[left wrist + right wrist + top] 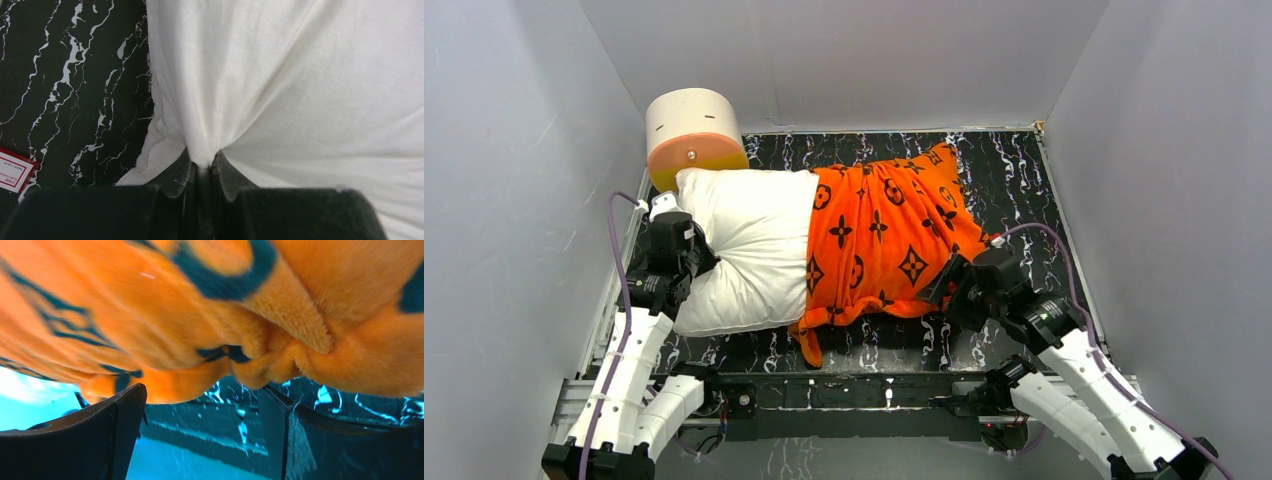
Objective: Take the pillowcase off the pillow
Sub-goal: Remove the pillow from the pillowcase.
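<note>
The pillowcase [884, 235] lies mid-floor, orange with black motifs, bunched over the 3 o'clock half of the pillow [749, 245]. A loose tail of it trails off the near edge toward 6 o'clock. The pillow's 9 o'clock half is bare white and plump. At that bare end the left gripper [202, 162] is pressed together on a pinch of the white fabric, and creases fan out from the pinch. At about 4 o'clock of the pillowcase, the right gripper [205, 400] has its fingers spread wide. A plush orange fold hangs just beyond the tips, with nothing caught between them. A cream-and-orange cylinder [692, 135] sits at the pillow's 11 o'clock corner, touching it. Underneath is a black marbled floor [1014, 180].
</note>
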Motion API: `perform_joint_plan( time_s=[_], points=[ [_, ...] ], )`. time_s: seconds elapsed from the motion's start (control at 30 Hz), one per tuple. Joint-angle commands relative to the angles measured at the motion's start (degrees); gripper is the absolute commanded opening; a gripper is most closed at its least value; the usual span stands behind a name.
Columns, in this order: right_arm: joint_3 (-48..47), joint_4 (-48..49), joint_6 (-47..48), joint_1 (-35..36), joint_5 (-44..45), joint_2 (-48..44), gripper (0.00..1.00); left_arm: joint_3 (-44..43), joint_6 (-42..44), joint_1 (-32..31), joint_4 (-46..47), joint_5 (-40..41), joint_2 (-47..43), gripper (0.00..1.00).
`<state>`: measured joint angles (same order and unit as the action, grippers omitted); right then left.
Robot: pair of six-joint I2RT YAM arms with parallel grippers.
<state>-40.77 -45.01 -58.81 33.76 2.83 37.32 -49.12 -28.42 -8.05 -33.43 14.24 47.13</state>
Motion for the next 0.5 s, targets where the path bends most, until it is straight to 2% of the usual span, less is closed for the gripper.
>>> perform_joint_plan(
  time_s=[0.0,0.13,0.23,0.33,0.43,0.47],
  points=[
    [4.9,6.0,-1.9,0.0,-11.5,2.9,0.90,0.7,-0.9,0.1,1.4,-1.0,-0.4,0.00],
    [7.5,18.3,-3.3,-0.1,-8.0,7.6,0.86,0.4,-0.9,0.1,1.0,-1.0,-0.4,0.00],
    [5.2,19.2,-5.6,0.0,0.7,11.3,0.71,-0.1,-0.7,0.1,0.0,-0.1,-0.5,0.00],
    [1.9,17.8,-4.3,0.0,10.1,12.1,0.45,0.3,-0.1,0.1,-0.1,0.9,-0.8,0.00],
    [-1.5,11.7,-4.1,0.0,25.0,9.1,0.09,0.3,0.1,0.2,-1.1,3.2,-1.0,0.00],
    [-2.4,10.0,-3.8,0.0,30.3,7.4,0.04,0.4,0.3,0.2,-1.5,4.4,-1.0,0.00]
  ],
)
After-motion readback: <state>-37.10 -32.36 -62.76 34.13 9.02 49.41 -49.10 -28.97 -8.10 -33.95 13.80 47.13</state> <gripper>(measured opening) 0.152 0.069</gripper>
